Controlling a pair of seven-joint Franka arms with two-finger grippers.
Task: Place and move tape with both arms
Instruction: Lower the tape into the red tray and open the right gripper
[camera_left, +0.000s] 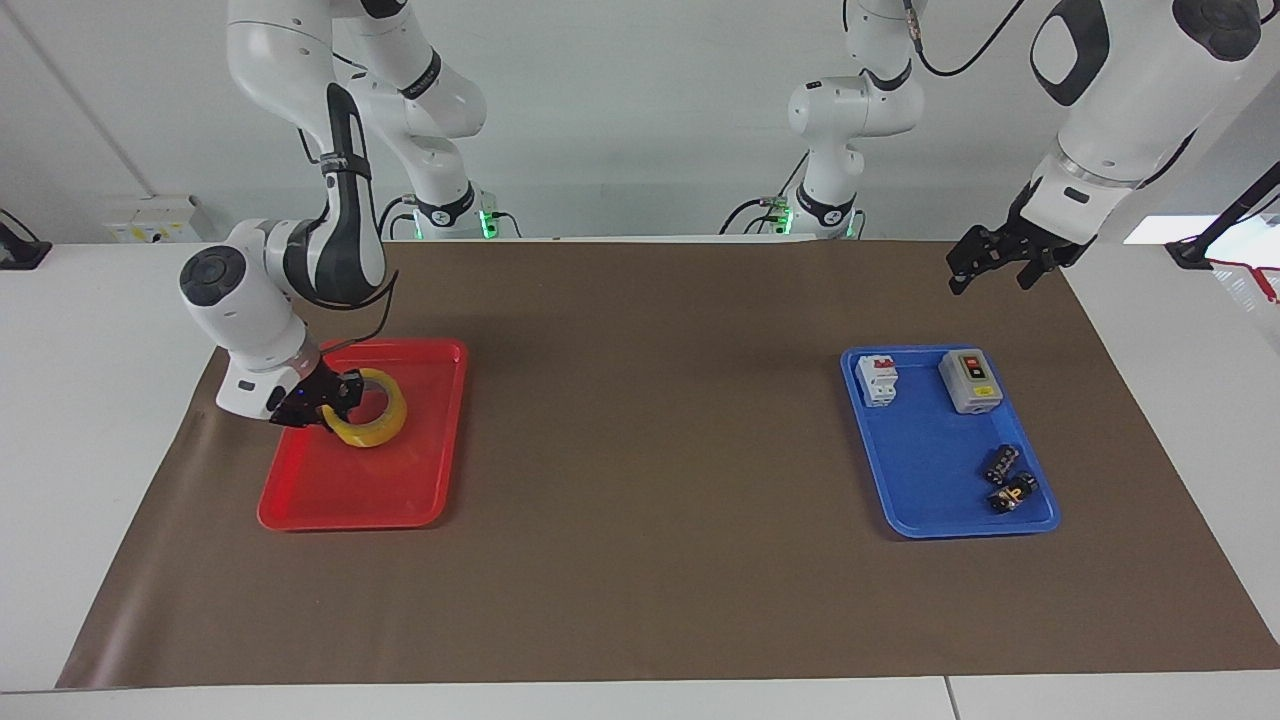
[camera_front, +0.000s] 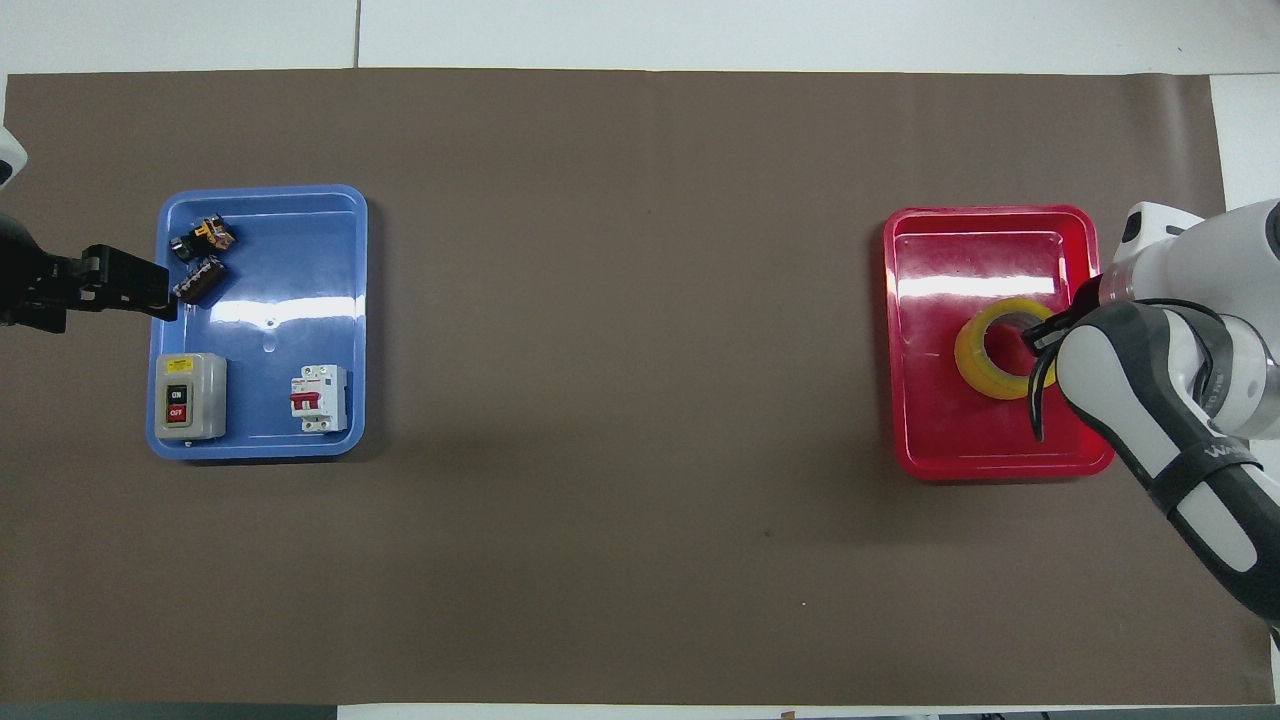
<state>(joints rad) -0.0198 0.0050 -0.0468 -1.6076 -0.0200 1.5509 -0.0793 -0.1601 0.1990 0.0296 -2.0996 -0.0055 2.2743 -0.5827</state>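
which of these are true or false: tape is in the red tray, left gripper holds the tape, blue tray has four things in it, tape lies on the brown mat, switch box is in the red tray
1. The tape is in the red tray. True.
2. The left gripper holds the tape. False: the right gripper is at the tape, with one finger inside the ring; the left one waits in the air by the blue tray.
3. The blue tray has four things in it. True: a switch box, a breaker and two small dark parts.
4. The tape lies on the brown mat. False: it is over the red tray's floor, not the mat.
5. The switch box is in the red tray. False: it is in the blue tray.
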